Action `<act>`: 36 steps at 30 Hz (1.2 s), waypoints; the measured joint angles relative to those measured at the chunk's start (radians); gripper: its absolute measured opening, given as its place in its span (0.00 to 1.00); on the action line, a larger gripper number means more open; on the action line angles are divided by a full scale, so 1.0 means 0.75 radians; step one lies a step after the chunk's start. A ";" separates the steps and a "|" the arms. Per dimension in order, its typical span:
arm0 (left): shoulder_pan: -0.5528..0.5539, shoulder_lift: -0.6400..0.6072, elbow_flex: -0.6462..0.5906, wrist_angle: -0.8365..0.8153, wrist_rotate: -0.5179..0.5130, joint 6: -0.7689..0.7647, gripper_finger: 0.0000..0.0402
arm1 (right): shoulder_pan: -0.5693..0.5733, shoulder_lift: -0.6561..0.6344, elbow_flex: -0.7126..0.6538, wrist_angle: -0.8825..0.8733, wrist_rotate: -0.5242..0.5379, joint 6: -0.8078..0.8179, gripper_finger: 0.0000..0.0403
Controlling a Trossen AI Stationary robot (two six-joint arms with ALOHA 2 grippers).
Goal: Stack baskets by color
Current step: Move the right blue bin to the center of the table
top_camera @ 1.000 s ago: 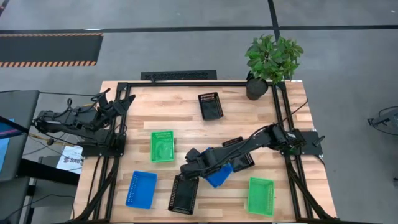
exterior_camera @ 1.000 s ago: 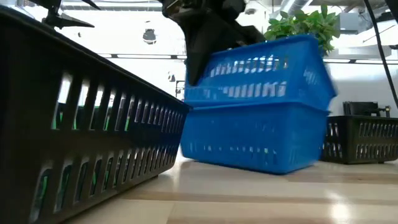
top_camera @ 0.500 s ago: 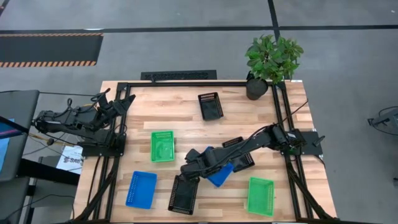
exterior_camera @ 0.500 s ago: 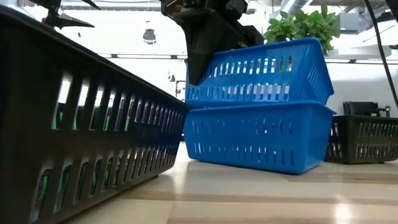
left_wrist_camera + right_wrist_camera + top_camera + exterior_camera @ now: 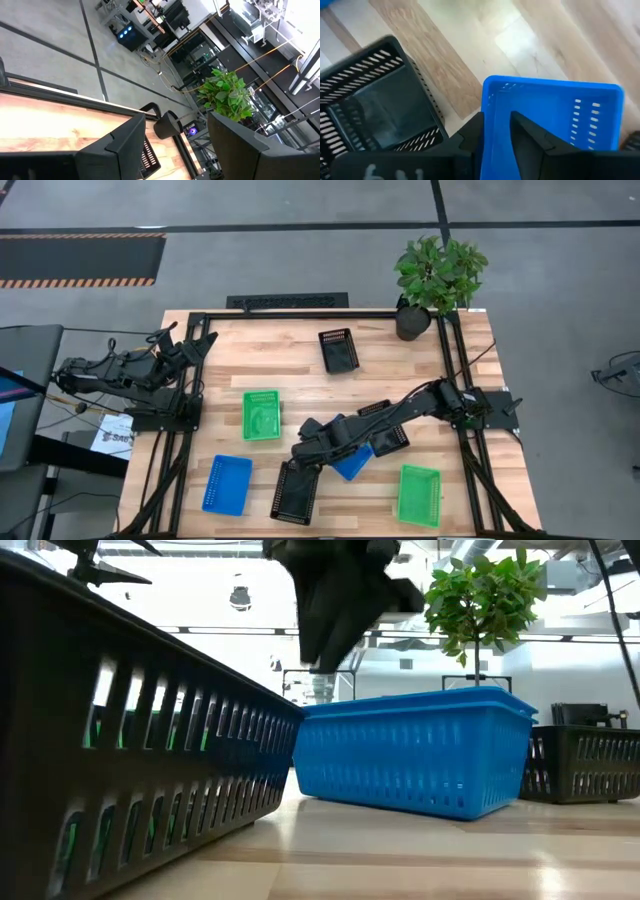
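- High view: the right hand [image 5: 318,448] hangs over the far-left end of the blue stack [image 5: 352,463], which sits mid-bench between a black basket [image 5: 296,493] and a green basket [image 5: 419,495]. A lone blue basket [image 5: 227,484] lies left of the stack, past that black one; another green basket [image 5: 262,414] lies left of the stack and farther back.
- Low view: the stack [image 5: 415,763] sits level on the bench [image 5: 400,860], upper basket nested fully into the lower.
- Right wrist view: fingers [image 5: 530,136] straddle the stack's rim [image 5: 490,120], parted and clear of it (released, I judge).
- Left wrist view: left hand [image 5: 175,145] parked at the bench's edge, open and empty.
- Step in hand: finishing a blue placement. Next likely calls for lifting clear, then fetching the lone blue basket.
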 joint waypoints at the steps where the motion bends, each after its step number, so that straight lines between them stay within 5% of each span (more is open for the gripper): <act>1: 0.000 -0.001 0.000 0.000 0.000 0.000 0.51 | 0.001 -0.020 0.001 -0.001 -0.001 0.003 0.29; 10: 0.000 -0.001 -0.001 0.000 0.028 0.009 0.51 | 0.148 -0.151 0.004 -0.190 -0.192 0.333 0.28; 21: 0.000 -0.001 -0.001 0.000 0.041 0.004 0.51 | 0.344 -0.060 0.003 -0.169 -0.356 0.834 0.28; 26: 0.000 -0.001 -0.001 -0.004 0.037 0.014 0.51 | 0.298 -0.009 0.001 -0.125 -0.343 0.811 0.28; 36: 0.001 -0.001 -0.001 -0.002 0.032 0.051 0.51 | 0.095 0.054 0.002 -0.075 -0.285 0.435 0.28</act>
